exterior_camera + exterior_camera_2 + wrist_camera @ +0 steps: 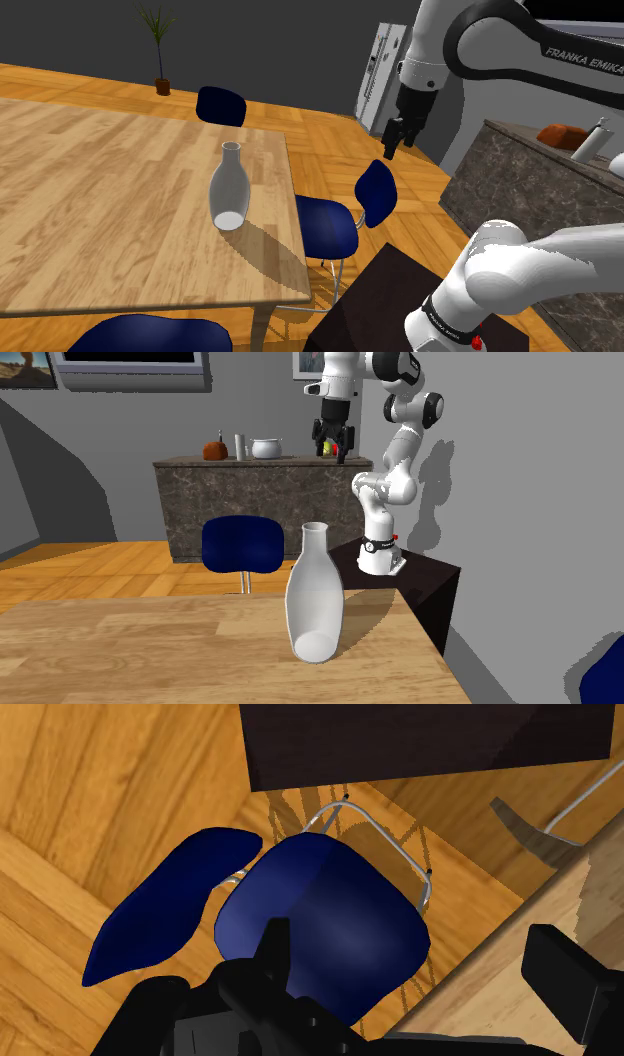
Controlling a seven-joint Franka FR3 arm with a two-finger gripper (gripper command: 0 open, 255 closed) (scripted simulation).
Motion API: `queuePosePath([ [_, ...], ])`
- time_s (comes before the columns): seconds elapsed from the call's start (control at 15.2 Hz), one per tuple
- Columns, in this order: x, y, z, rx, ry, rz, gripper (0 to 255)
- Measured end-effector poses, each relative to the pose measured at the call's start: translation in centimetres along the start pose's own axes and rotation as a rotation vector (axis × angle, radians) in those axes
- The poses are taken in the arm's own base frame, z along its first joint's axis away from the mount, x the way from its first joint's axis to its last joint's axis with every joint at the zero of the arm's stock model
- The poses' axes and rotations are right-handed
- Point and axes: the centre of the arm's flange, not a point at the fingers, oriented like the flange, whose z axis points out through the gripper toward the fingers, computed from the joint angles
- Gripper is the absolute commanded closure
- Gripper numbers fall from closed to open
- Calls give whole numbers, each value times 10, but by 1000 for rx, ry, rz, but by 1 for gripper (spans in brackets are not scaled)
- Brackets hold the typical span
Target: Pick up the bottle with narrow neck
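Two fingers [575,982] apart and empty over a blue chair [330,924], well away from the upright white bottle [229,190].

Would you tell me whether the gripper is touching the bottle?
Apart: the shoulder view shows the gripper hanging over a chair, clear of the table and its bottle.

The gripper [418,954] is hanging, fingers standing apart, over a blue chair [330,919] that's sitting on the wood floor [90,794], dark stand [420,739] and table edge [480,1004] nearby.
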Motion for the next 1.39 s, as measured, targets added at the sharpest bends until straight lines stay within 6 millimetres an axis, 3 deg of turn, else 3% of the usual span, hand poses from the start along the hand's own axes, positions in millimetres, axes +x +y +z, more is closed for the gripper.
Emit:
queuePosePath([
  [0.13,5,-5,-1,2,-1,-2,0],
  [0.53,61,-47,0,29,-18,-28,0],
  [1.39,189,-162,6,93,-56,-89,0],
])
